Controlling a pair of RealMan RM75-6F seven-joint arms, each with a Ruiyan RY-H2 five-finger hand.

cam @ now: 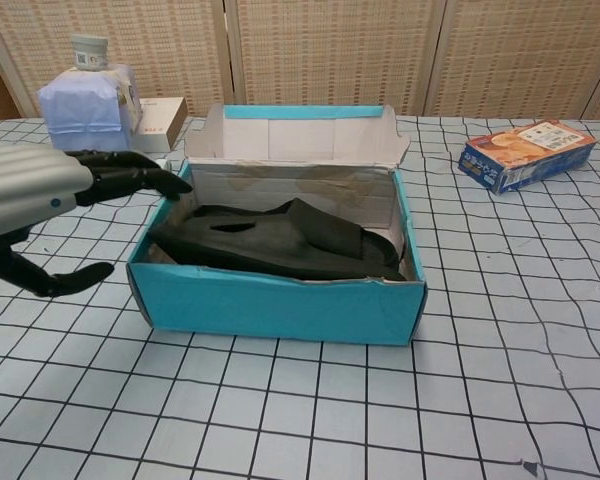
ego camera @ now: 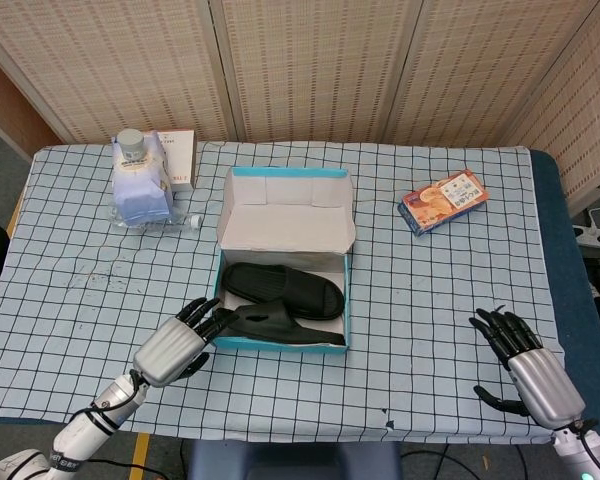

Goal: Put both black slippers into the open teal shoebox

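Note:
The open teal shoebox (ego camera: 347, 300) (cam: 270, 305) stands mid-table with its lid flap raised at the back. Both black slippers lie inside it: one (ego camera: 285, 289) flat along the far side, the other (ego camera: 280, 326) (cam: 280, 240) along the near wall, its heel end poking over the left corner. My left hand (ego camera: 175, 345) (cam: 40, 190) hovers open just left of the box's near-left corner, fingers spread toward the slipper heel, holding nothing. My right hand (ego camera: 525, 365) is open near the table's front right, far from the box.
A wrapped bottle pack (ego camera: 140, 185) (cam: 85, 95) and a small carton (ego camera: 180, 160) stand at the back left. An orange snack box (ego camera: 443, 200) (cam: 525, 152) lies at the back right. The checked tablecloth's front edge (ego camera: 310, 435) runs close to both hands.

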